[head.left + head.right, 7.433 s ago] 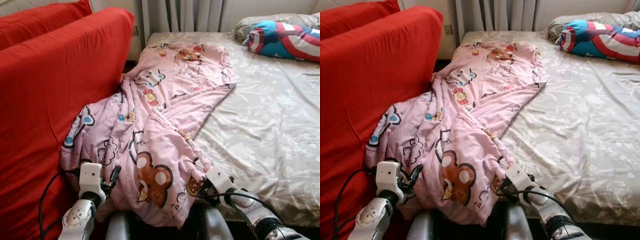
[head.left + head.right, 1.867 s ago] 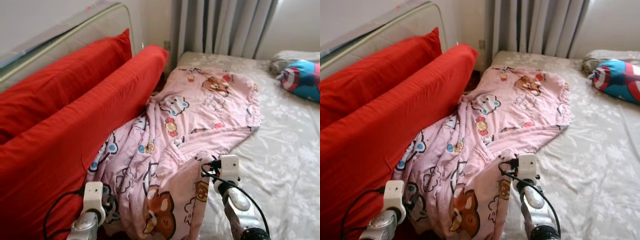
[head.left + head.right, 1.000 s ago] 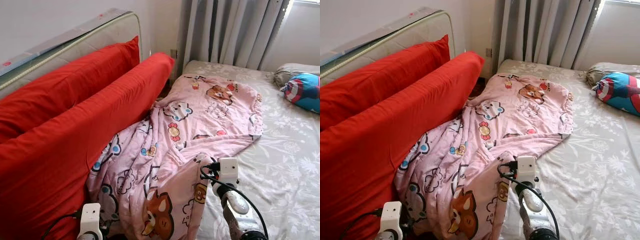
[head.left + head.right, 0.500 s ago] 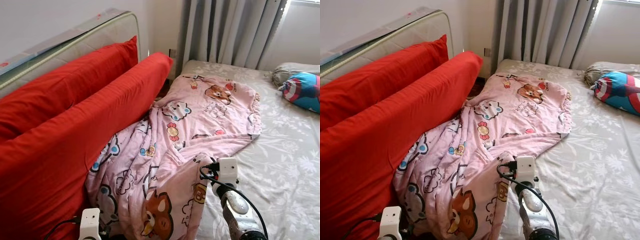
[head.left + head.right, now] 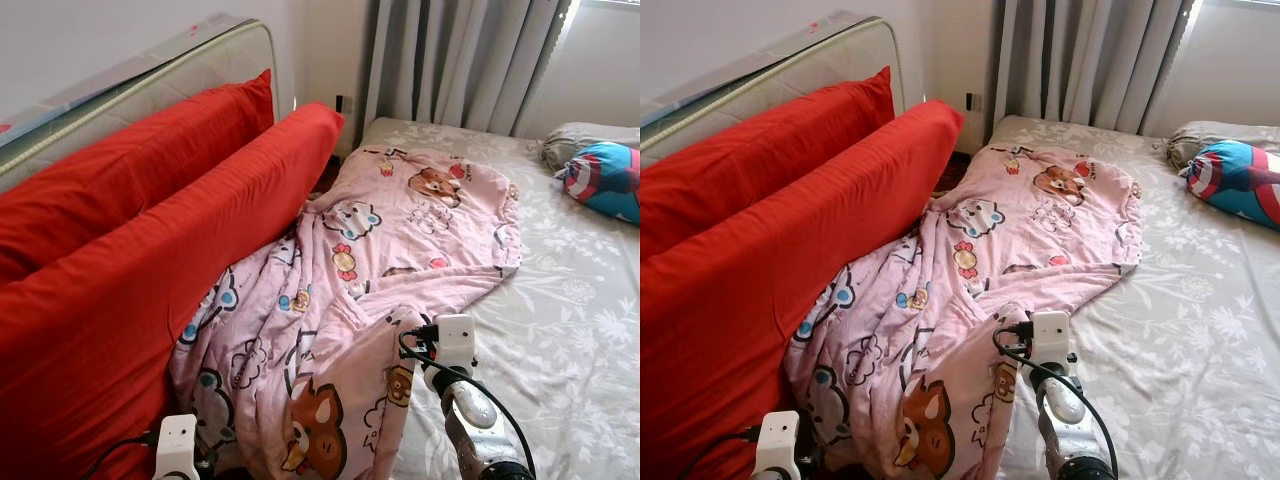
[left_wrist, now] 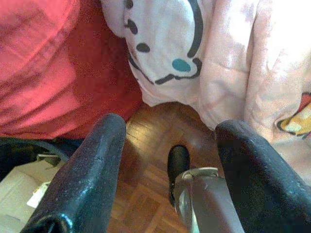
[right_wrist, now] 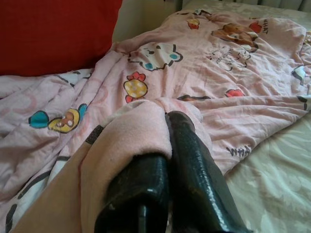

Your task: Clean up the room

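A pink cartoon-print blanket [image 5: 400, 230] lies crumpled along the left part of the bed [image 5: 580, 330]. Its near end hangs off the bed's edge against the red cushions [image 5: 150, 260]. My right gripper [image 7: 167, 141] is shut on a raised fold of the blanket [image 7: 131, 131], above the bed's near edge. Its white wrist box [image 5: 455, 340] shows just behind the fold. My left gripper [image 6: 172, 126] hangs open and low, with nothing between its fingers [image 6: 92, 174]. It hangs over the wooden floor [image 6: 146, 194] by the blanket's hanging end [image 6: 194, 48].
Two large red cushions lean at the left, with an upright mattress [image 5: 150, 70] behind them against the wall. A shield-print pillow [image 5: 605, 180] lies at the bed's far right. Grey curtains [image 5: 460, 60] hang behind the bed. A cardboard box [image 6: 14, 194] stands on the floor.
Over several seconds the view rose and my right gripper lifted the blanket fold up over the bed. My left arm stayed low near the picture's bottom edge. The last second shows almost no movement.
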{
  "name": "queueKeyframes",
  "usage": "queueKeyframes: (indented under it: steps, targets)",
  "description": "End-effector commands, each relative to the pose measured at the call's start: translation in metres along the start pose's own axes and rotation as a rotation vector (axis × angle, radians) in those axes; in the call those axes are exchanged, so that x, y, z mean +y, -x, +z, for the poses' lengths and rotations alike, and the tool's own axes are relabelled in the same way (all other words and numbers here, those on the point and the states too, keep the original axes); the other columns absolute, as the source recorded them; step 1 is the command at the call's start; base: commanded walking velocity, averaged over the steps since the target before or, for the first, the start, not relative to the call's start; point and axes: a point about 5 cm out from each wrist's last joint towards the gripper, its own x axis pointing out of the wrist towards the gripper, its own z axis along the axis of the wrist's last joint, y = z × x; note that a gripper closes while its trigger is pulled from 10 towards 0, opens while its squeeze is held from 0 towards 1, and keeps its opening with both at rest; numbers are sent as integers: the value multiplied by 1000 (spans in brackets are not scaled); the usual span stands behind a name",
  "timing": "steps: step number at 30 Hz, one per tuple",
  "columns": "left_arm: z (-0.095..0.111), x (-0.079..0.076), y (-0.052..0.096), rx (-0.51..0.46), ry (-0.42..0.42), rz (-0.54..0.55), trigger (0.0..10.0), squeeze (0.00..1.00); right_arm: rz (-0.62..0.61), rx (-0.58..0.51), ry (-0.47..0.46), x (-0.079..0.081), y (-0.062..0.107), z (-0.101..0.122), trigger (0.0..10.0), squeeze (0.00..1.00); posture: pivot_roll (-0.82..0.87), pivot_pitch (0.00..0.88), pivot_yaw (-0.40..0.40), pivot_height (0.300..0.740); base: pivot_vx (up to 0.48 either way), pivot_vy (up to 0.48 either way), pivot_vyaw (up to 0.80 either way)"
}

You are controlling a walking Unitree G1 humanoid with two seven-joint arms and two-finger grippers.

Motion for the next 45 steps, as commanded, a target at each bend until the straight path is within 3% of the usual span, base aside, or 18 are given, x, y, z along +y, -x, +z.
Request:
queueKeyframes:
  steps: [1,45]
  targets:
    - [-7,2,1,32,-7,-1,10000,0,0,-42,12,0,-3,9,10000,0,-41,8,-3,740,-270,0,0]
    - [-9,-1,2,38,-19,-19,10000,0,-32,-72,49,-2,-4,13,10000,0,-39,18,-5,740,-290,0,0]
